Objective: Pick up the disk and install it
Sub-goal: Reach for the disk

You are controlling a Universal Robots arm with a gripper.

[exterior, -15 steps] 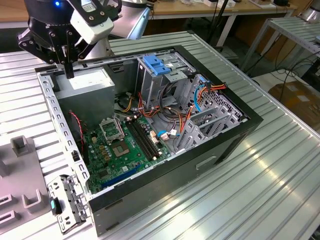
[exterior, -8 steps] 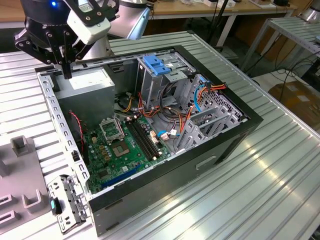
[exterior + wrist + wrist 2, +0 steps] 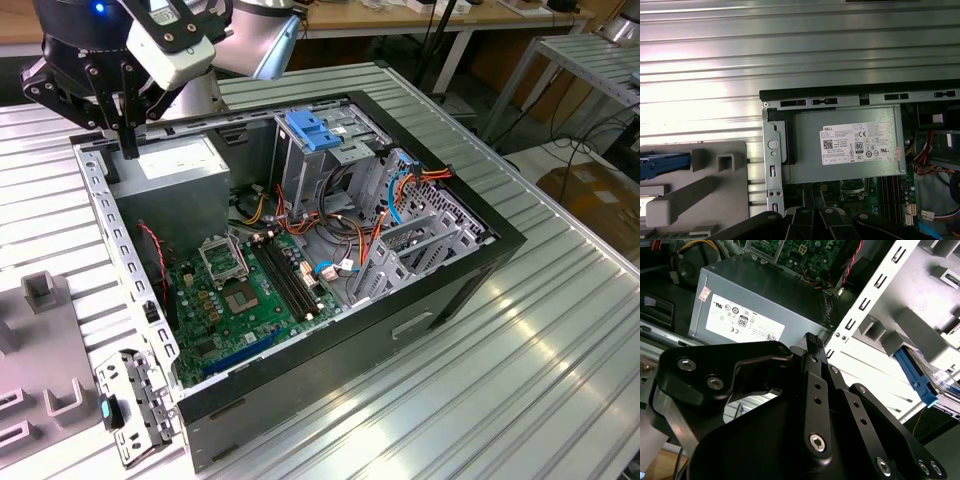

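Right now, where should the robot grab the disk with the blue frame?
Probably by its long blue-framed sides, coming down from above: the disk sits in the grey holder beside the computer case, and the holder's posts stand close by. Most of it is cut off, so that's a guess.
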